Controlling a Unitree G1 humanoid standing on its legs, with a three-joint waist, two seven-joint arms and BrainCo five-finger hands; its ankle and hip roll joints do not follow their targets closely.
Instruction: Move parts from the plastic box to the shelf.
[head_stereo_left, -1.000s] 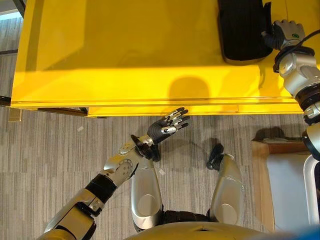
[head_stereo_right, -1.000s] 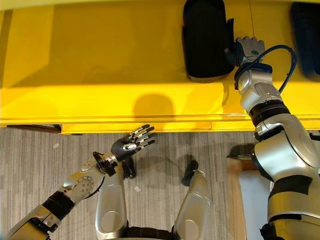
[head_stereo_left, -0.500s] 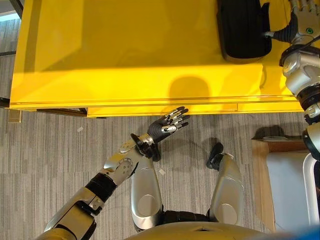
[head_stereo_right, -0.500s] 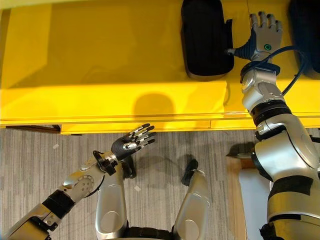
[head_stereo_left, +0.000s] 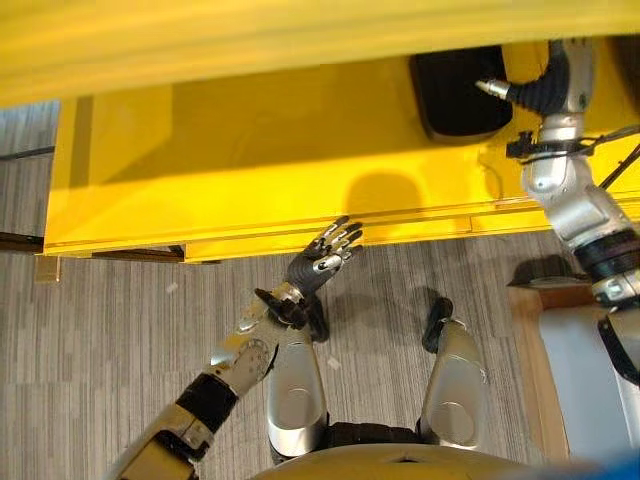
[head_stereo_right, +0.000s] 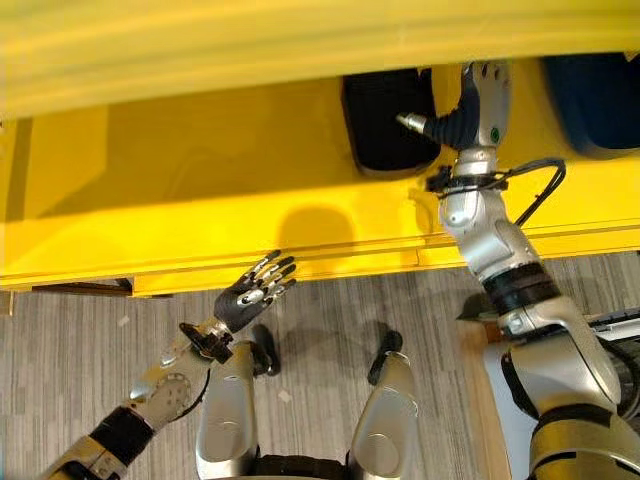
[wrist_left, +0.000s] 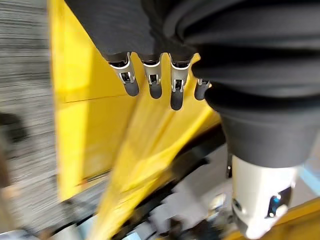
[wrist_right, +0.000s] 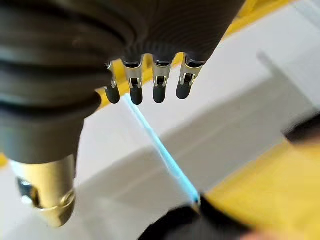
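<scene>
You have one dark, rounded rectangular part (head_stereo_left: 458, 95) lying on the yellow shelf (head_stereo_left: 250, 150), toward its far right, with nothing gripping it. Your right robot hand (head_stereo_right: 478, 95) is raised just beside that part on its right. In the right wrist view its fingers (wrist_right: 159, 82) hang straight and hold nothing, so it is open and empty; the thumb reaches toward the part's edge, and whether it touches I cannot tell. A second dark blue-black part (head_stereo_right: 590, 105) sits further right on the same shelf, cut by the picture's edge.

Your left robot hand (head_stereo_left: 318, 265) hovers over the grey striped floor (head_stereo_left: 120, 330) just in front of the shelf's near edge, fingers spread and relaxed, carrying nothing.

At the near right you see a light-coloured box (head_stereo_left: 575, 380) with a pale wooden rim; I take it for the plastic box, though its contents are hidden here, so you cannot tell how many parts remain.

My judgement: at least one placement looks finished, possibly two, and the right robot hand is free for the next pick from the box.
</scene>
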